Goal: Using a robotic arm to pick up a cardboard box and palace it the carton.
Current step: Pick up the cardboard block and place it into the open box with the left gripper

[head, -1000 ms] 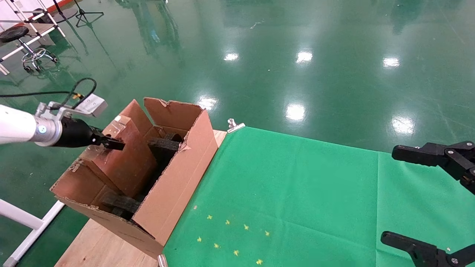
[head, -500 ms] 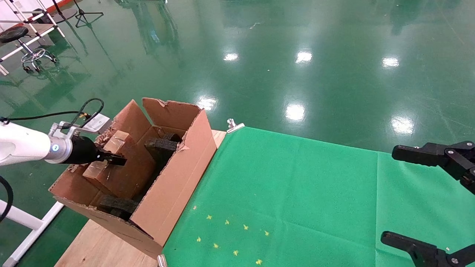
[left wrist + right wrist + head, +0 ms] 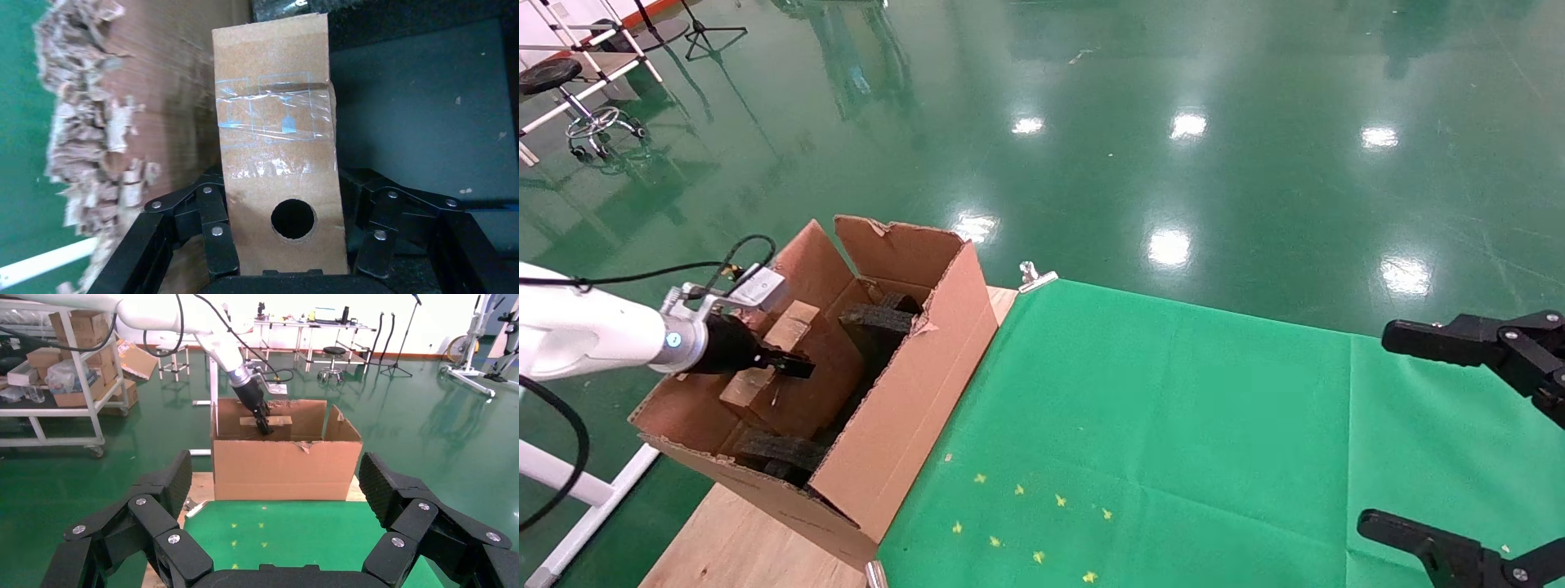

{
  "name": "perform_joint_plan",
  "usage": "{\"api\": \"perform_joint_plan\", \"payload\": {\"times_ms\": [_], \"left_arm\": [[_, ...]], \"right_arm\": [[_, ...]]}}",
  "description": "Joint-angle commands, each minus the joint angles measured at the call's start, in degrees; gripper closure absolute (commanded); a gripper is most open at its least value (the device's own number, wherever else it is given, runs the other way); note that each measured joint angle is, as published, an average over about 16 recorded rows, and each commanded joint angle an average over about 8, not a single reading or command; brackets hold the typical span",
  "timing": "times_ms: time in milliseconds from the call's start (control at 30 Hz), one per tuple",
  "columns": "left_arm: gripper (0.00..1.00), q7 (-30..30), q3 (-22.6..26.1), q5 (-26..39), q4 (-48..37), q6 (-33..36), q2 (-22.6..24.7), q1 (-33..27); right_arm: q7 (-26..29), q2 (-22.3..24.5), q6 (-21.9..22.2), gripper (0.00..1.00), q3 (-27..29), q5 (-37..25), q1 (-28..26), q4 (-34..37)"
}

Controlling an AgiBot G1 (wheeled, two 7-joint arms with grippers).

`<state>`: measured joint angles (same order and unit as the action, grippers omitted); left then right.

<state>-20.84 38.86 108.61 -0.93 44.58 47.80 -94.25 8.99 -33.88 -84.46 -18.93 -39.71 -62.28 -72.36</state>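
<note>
Left arm, the white tubular robotic arm (image 3: 584, 339) with the silver wrist, reaches in from the left over the large brown corrugated carton (image 3: 911, 392). Its black linkage-fingered left gripper (image 3: 784, 365) sits inside the carton's open top, near the left wall.

Left gripper is clamped on the slim flat brown cardboard box (image 3: 275, 153): in the left wrist view the fingers (image 3: 214, 233) press both broad sides, the narrow face with the round hole and glossy tape faces the camera. In the head view the cardboard box (image 3: 764, 359) is tilted, mostly down inside the carton, upper end level with the torn left flap. Can't tell whether its lower end rests on the carton floor.

Black foam blocks (image 3: 878, 320) sit inside the carton, one set toward the far end, another (image 3: 780, 453) at the near end; the box is between them. Ragged torn flap edge (image 3: 85, 141) is just beside the box in the left wrist view.

Carton stands on the bare wooden tabletop (image 3: 731, 547), at the left edge of the green cloth (image 3: 1173, 425). Small yellow marks (image 3: 1034, 523) on the cloth near the carton's front corner.

Right gripper (image 3: 1479, 445), bare black, is parked at the right over the cloth, fingers spread wide apart, holding nothing. The right wrist view shows the carton (image 3: 284, 468) well apart from it, with the left gripper (image 3: 263, 424) in its top.
</note>
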Motion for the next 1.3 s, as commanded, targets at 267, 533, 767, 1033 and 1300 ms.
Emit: {"api": "perform_joint_plan", "payload": {"times_ms": [267,533,767,1033,1300], "left_arm": [[0.21,-1.1,-0.3,-0.4,0.0,-2.7,0.7,1.6],[0.0,-1.1,-0.4,-0.4,0.0,-2.9,0.7,1.6],[0.0,-1.0,-0.3,-0.4,0.0,-2.6,0.6,1.4],[0.0,-0.9,-0.3,-0.3,0.0,-2.3,0.6,1.3],[0.0,1.2,-2.1,-2.9,2.7,2.6,-1.5,-1.3]], "right_arm": [[0.0,0.0,0.0,0.0,0.0,0.0,0.0,0.0],[0.0,0.0,0.0,0.0,0.0,0.0,0.0,0.0],[0.0,0.0,0.0,0.0,0.0,0.0,0.0,0.0],[0.0,0.0,0.0,0.0,0.0,0.0,0.0,0.0],[0.0,0.0,0.0,0.0,0.0,0.0,0.0,0.0]]}}
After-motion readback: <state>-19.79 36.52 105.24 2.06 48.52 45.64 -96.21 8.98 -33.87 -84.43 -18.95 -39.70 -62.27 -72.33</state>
